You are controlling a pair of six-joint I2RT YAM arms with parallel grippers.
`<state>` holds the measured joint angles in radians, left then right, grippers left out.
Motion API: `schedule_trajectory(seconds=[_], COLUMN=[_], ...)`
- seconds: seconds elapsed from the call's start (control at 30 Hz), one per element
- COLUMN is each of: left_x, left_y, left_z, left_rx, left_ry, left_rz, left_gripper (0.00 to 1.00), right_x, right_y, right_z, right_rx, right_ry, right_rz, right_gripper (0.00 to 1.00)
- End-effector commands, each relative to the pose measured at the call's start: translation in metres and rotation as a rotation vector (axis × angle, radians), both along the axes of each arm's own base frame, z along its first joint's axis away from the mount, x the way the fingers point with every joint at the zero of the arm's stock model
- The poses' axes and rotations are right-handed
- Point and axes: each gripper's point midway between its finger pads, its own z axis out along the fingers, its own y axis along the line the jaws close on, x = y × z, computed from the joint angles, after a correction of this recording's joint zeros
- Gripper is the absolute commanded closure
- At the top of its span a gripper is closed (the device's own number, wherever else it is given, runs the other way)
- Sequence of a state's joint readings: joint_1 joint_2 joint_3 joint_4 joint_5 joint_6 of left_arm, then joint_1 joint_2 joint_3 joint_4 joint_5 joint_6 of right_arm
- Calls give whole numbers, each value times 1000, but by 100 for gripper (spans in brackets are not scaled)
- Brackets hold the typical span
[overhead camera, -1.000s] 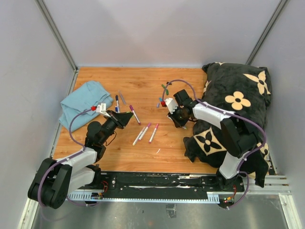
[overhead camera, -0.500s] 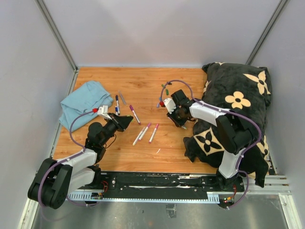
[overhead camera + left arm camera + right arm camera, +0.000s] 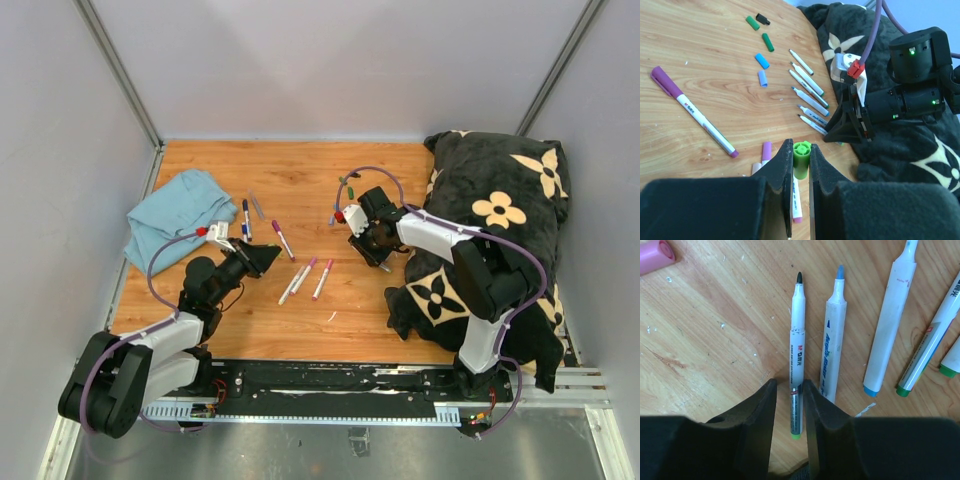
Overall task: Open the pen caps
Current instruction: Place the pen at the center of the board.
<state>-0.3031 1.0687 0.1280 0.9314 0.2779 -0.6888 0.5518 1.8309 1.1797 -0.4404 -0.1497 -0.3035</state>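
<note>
Left hand (image 3: 801, 165) is closed on a green cap (image 3: 801, 157), held clear of the tabletop (image 3: 700, 45). Right hand (image 3: 789, 390) is parted astride an uncapped black-tipped pen (image 3: 797, 355), laid beside the opened pens (image 3: 890, 315), apparently to keep finished barrels together. Loose caps (image 3: 762, 60) are grouped nearby.

I see a wooden table (image 3: 300, 170) carrying a blue cloth (image 3: 175, 215) at left, a black flowered blanket (image 3: 490, 220) at right, and pens (image 3: 283, 240) and loose caps (image 3: 762, 60) between.

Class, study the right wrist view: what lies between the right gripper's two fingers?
An uncapped, black-tipped white pen lies between the right gripper's open fingers, shown in the right wrist view.
</note>
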Motion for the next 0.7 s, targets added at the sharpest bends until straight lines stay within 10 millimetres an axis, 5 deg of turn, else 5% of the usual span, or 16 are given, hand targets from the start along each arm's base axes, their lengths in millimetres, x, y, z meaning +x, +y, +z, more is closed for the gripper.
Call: schedule_trajectory(seconds=[0.0,0.67], left_x=[1,30], left_y=[-7,-55], left_z=[6,-35], left_rx=[-16,27], left_ry=[-1,190], left_rz=[-40,-87], left_gripper=[100,100], right_x=[-3,-24], right_y=[8,20], right_z=[17,105], right_rx=[24,244], right_ry=[-9,-172], right_rz=[26,215], right_gripper=[69,55])
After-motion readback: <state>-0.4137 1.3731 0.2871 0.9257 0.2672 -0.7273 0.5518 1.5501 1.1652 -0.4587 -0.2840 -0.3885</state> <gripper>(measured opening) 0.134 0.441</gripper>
